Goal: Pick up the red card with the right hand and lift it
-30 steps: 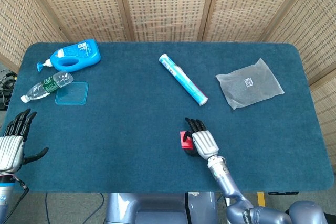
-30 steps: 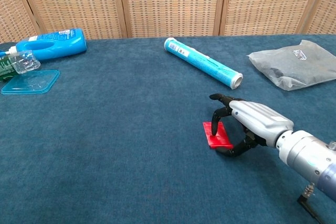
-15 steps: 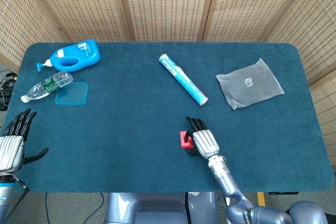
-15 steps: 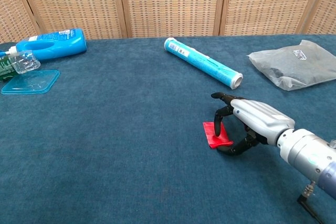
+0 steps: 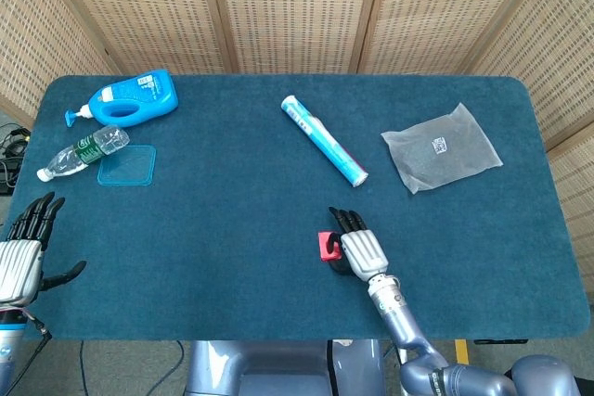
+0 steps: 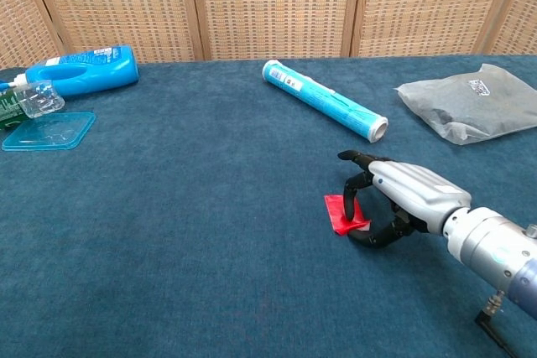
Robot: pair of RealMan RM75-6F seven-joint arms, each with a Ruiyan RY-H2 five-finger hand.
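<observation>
The red card (image 6: 345, 215) lies low over the blue cloth near the table's front, its right part tucked under my right hand (image 6: 394, 200). That hand pinches it between its black fingers (image 6: 356, 184) from above and the thumb (image 6: 377, 236) from below, and the card's right edge tilts up. From the head view the red card (image 5: 327, 246) shows just left of the right hand (image 5: 357, 248). My left hand (image 5: 26, 248) hangs open off the table's front left corner, holding nothing.
A blue and white tube (image 6: 325, 100) lies behind the right hand. A clear plastic bag (image 6: 468, 101) sits at the far right. At the far left are a blue detergent bottle (image 5: 135, 97), a water bottle (image 5: 83, 151) and a clear blue lid (image 5: 127, 165).
The right hand's fingers have closed further on the red card, and the card's right side has tipped up slightly. The left hand has not moved.
</observation>
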